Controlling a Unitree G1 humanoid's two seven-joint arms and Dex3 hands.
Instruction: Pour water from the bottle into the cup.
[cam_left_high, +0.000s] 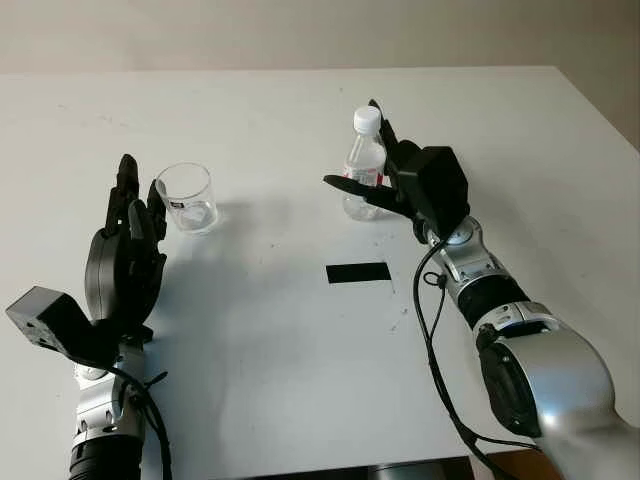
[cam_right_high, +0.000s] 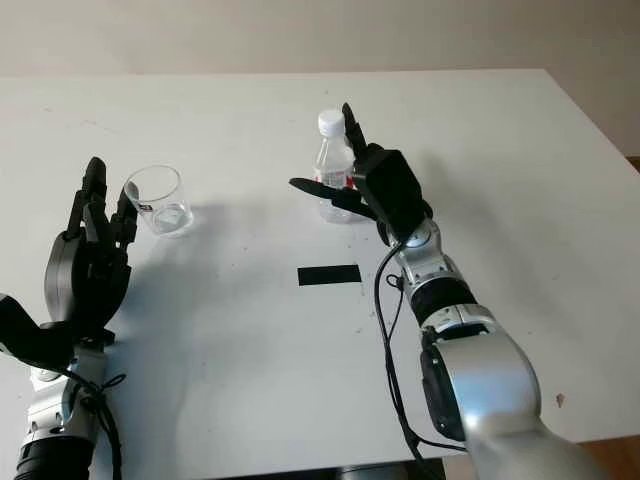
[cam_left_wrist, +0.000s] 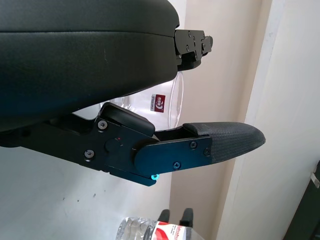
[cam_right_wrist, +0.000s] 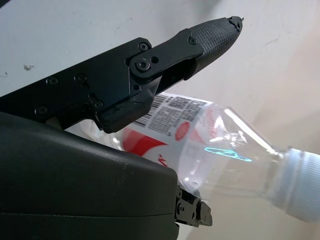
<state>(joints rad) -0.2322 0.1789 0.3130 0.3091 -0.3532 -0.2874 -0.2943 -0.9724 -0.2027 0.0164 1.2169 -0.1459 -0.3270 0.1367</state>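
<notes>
Left eye view: one bottle (cam_left_high: 364, 163), one cup (cam_left_high: 187, 197).

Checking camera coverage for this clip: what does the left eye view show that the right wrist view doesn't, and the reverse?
Left eye view alone: the clear cup standing beside the open left hand, a black rectangular mark on the white table, and both arms. Right wrist view alone: the barcode and red label print on the bottle, read close up. Both share: the capped water bottle standing upright on the table with the right hand around it, fingers on either side but not closed on it.
</notes>
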